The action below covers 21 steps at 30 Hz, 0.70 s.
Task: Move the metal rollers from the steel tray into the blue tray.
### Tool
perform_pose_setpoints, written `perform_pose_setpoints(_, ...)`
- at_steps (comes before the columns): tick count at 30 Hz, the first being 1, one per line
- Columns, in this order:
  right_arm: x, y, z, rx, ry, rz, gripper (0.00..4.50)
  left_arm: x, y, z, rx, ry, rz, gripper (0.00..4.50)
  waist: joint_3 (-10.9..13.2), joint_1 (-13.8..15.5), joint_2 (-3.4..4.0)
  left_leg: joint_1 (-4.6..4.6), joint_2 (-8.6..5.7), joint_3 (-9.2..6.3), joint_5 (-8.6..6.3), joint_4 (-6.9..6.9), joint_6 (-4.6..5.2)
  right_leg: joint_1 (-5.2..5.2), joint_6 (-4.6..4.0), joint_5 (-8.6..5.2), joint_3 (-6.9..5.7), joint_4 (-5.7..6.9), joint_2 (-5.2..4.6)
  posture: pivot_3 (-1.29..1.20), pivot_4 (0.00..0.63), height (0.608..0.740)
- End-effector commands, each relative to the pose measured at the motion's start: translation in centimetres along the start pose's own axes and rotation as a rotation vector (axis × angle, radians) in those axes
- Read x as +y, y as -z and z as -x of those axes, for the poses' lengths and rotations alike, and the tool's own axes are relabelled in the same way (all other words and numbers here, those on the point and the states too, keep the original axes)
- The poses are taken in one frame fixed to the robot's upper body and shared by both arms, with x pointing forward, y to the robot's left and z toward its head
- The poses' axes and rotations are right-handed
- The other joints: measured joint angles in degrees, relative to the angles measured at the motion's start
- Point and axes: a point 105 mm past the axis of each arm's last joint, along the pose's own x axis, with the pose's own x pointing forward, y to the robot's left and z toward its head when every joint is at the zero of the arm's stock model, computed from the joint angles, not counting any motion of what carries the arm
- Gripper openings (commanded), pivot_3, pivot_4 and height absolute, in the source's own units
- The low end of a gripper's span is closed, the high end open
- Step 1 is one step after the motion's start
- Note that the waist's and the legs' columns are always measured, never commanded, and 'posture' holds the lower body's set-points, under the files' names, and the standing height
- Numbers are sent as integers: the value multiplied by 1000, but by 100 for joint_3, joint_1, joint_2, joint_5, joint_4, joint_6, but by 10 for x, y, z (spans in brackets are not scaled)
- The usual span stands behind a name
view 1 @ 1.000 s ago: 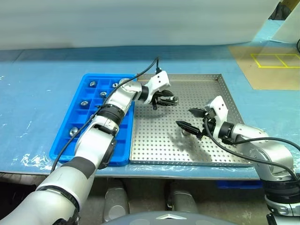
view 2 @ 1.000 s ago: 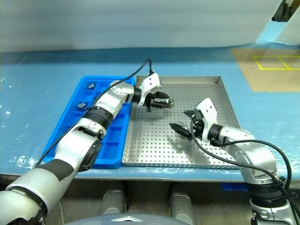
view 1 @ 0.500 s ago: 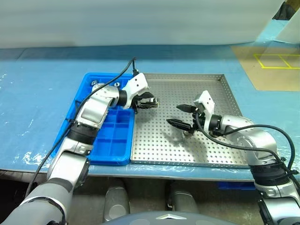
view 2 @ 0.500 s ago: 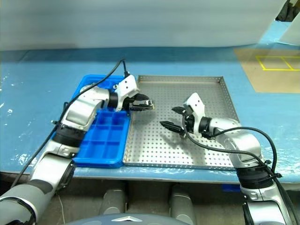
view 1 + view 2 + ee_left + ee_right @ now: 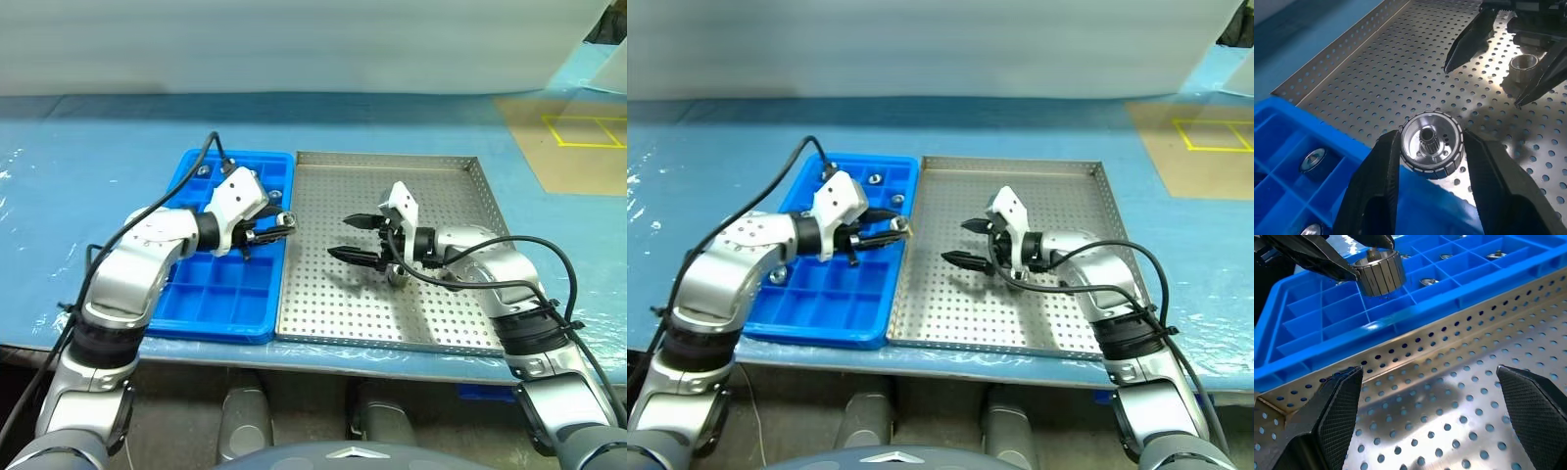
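1. About midway along the seam where the blue tray [image 5: 211, 305] meets the steel tray [image 5: 431, 323], the left gripper [image 5: 1432, 161] is clenched on a metal roller [image 5: 1432, 145], its two fingers [image 5: 1378, 183] pressing the ribbed sides, one from each side.
2. A second ago that gripper was well out over the perforated floor of the steel tray; since then the left arm has drawn back and across, so the held roller now hangs just over the blue tray's edge that lies against the steel tray.
3. I judge from this that the carry is nearly done: what remains is to centre the roller over an empty compartment and let go.
4. Meanwhile the right gripper [image 5: 360, 238] has swung inward across the steel tray and stands wide apart, holding nothing.
5. A second roller [image 5: 397, 275] lies loose on the steel floor beside the right gripper's lower finger, behind the tips rather than between them, so the jaws would need to pull back to straddle it.
6. Farther back, several rollers [image 5: 876, 179] already sit in the blue tray's far compartments, while most of the near compartments look empty.
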Motion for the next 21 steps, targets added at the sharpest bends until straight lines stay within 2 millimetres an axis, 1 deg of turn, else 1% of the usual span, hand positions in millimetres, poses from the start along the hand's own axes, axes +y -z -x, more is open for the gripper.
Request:
perform_pose_setpoints(1, 5, -12, -9, -27, -62, 54, 4500, -5, -13, 20, -33, -51, -25, 1614, 0, 54, 1, 0, 0, 0, 0, 0, 0, 0, -1, 0, 0, 0, 1, 294, 150, 740)
perform_pose_setpoints(7, 10, -20, -24, -52, -153, 64, 4500, -17, -7, 42, -11, -133, 17, 1614, 1, 221, 1, -2, 2, -3, 0, 1, 0, -2, -3, -2, -4, 4, 1, 391, 150, 740)
perform_pose_setpoints(13, 16, -25, -35, -51, -241, 105, 4500, -29, 5, 62, 29, -220, 52, 1614, 1, 391, 1, -7, 6, -7, -3, 2, 5, -2, -4, -3, -7, 4, 3, 473, 150, 740)
perform_pose_setpoints(21, 14, -27, -43, -34, -298, 131, 4500, -42, 20, 76, 84, -310, 102, 1614, 1, 684, 1, -8, 7, -11, -7, 4, 13, -2, -5, -3, -7, 5, 4, 546, 150, 740)
